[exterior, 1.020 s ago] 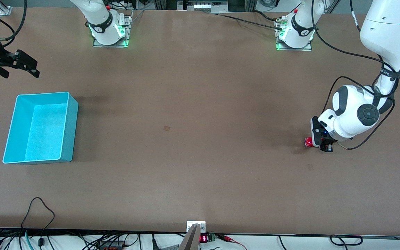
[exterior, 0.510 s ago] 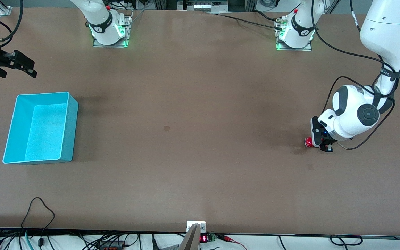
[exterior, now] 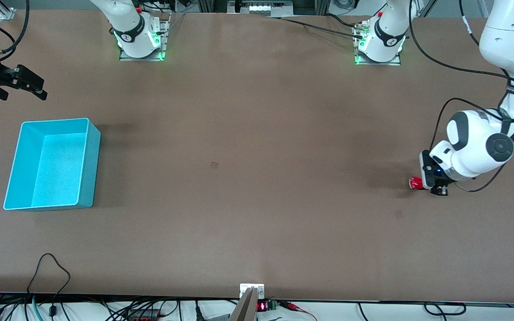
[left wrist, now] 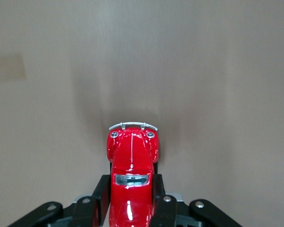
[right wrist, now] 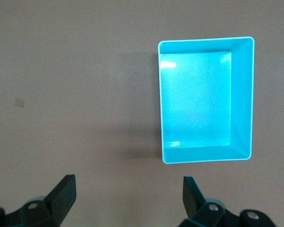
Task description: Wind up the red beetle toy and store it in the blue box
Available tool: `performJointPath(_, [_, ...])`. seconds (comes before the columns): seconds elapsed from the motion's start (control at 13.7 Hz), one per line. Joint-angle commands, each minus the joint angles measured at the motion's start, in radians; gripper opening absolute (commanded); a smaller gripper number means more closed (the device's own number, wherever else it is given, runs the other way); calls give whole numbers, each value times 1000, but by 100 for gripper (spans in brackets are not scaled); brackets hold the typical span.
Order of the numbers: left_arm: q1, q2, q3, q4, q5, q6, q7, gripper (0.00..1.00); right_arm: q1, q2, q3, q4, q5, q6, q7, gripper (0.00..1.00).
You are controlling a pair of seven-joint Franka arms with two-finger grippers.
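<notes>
At the right arm's end of the bench, close to the corner by the robots' bases, the right gripper [exterior: 31,87] waits in the air over the bare brown top, and its two black fingers [right wrist: 64,191] stand wide apart with nothing between them. A little nearer to the front camera along the same end stands the blue box [exterior: 51,163], a rectangular bin of smooth turquoise plastic with tall thin walls, a paler rim and a finely speckled floor; nothing lies inside it. The bench [exterior: 248,133] itself is a matte brown board with a small darker square mark near its middle. At the left arm's end, near that edge and about halfway between the robots' side and the camera's side, the left gripper [exterior: 435,185] is low at the surface. It is clamped on the red beetle toy [left wrist: 131,182], a small glossy car with a rounded body and a silvery bumper. In the left wrist view the black fingers [left wrist: 100,198] press on both flanks of the car's rear part, and its nose with the bumper and two little round lamps sticks out past the fingertips. I cannot tell if the wheels touch the board.
</notes>
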Motion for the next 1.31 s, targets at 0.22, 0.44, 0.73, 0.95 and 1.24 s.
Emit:
performJointPath(0.22, [113, 53, -11, 46, 20, 1, 117, 27, -15, -3, 22, 1, -6, 5, -7, 100])
performJointPath(0.44, [120, 53, -11, 46, 20, 1, 122, 27, -15, -3, 22, 1, -6, 5, -7, 100])
performJointPath(0.73, [126, 53, -11, 46, 20, 1, 124, 27, -15, -3, 22, -1, -6, 0, -7, 100])
performJointPath(0.95, [127, 52, -13, 46, 11, 1, 122, 59, -15, -3, 22, -1, -6, 2, -7, 100])
performJointPath(1.24, [133, 10, -37, 46, 8, -19, 121, 100, -14, -5, 22, -1, -6, -3, -7, 100])
